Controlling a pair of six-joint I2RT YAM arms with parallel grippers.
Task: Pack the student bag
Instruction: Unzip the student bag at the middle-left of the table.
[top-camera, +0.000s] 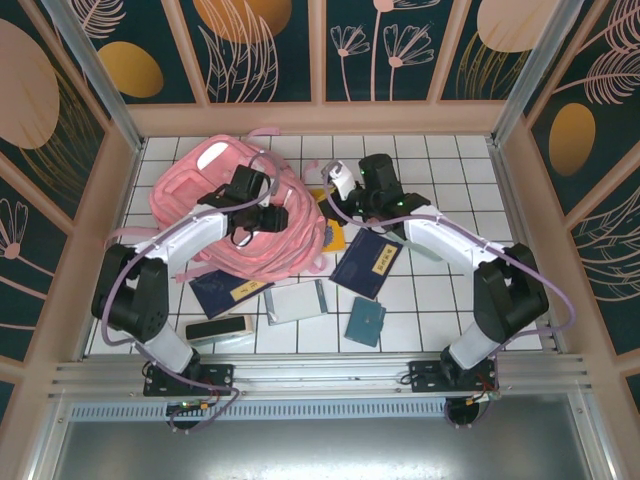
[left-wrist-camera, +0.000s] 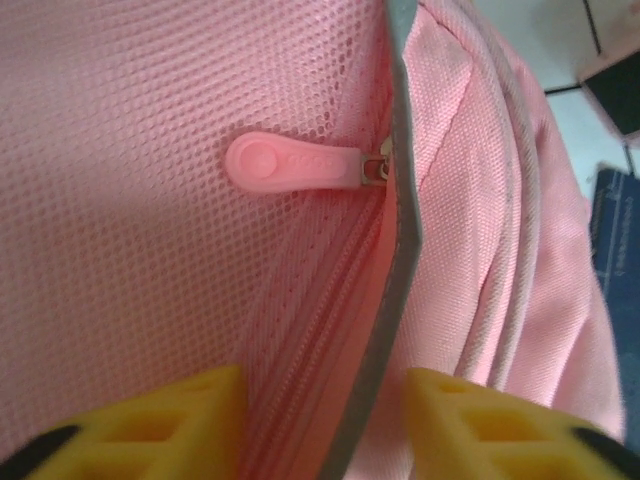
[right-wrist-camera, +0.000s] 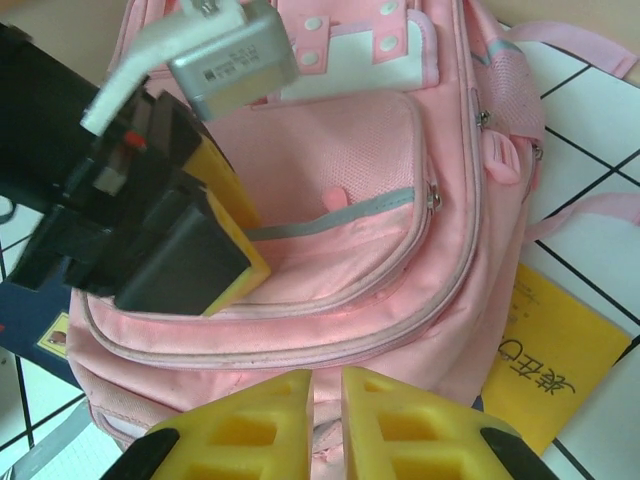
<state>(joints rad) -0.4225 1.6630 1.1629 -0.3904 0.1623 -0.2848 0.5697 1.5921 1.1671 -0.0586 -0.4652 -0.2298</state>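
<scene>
Yellow booklet (right-wrist-camera: 560, 370) is half buried under the pink bag (right-wrist-camera: 380, 250), and the label (top-camera: 385, 262) on the big blue book (top-camera: 358, 270) is way too tiny to read from above.

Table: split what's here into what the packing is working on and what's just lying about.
Being worked on: pink backpack, its pocket zip.
Lying about: right navy booklet, left navy booklet, yellow booklet, teal notebook, grey case, black case.

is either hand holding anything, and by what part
Nothing is gripped: the left hand straddles the pocket zip of the student bag; the right hand is empty.
</scene>
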